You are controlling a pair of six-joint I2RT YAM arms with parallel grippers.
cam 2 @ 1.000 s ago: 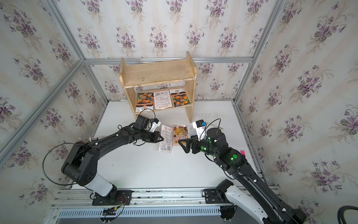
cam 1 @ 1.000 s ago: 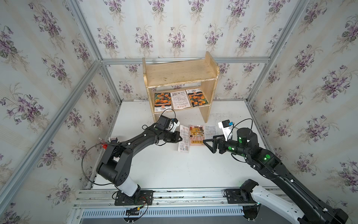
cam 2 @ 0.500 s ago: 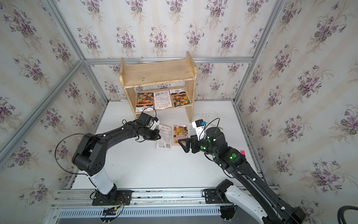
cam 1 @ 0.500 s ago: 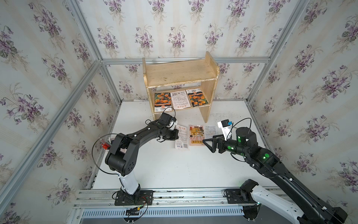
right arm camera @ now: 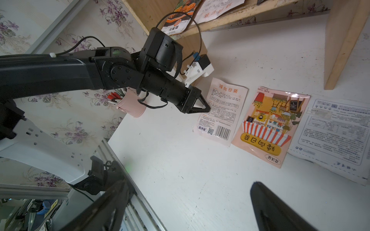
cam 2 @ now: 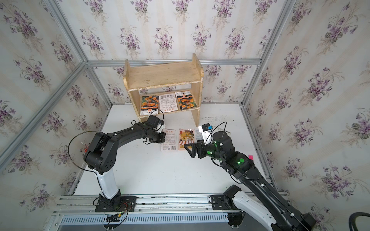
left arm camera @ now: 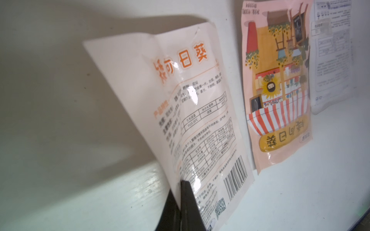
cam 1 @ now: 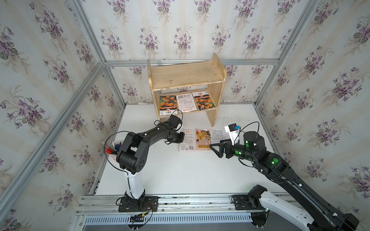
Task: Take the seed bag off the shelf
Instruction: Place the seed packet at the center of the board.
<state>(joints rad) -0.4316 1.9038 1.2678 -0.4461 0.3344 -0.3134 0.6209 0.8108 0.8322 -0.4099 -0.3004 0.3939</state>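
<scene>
Pincer on the left arm (left arm camera: 181, 183) first: clamped tight on the long edge of a pale pink seed bag (left arm camera: 200, 112). The printed back with its barcode faces up, and that pinched side is tipped up off the table (cam 1: 180, 176) while the opposite side lies flat. So the bag is clear of the shelf (cam 1: 186, 75), sitting just out in front of it. The right pincer (cam 1: 216, 149) hangs spread wide with nothing in it, a touch further out from the shelf than the bag.

Handling, as I read it: feather-light, thin glossy film, floppy, and it's bowing from that one pinch. Probably slick too. The flat sealed margin looks like the place to nip it, not the belly where seeds shift.

Now the count. Three packets in a row in front of the shelf: the held one, a pink stall-picture packet (cam 1: 202, 139), and a white printed packet (cam 1: 217, 135). Three more lie on the shelf's lower tier: two orange-flower packets (cam 1: 168, 104) with a white text packet (cam 1: 186, 102) between them.
</scene>
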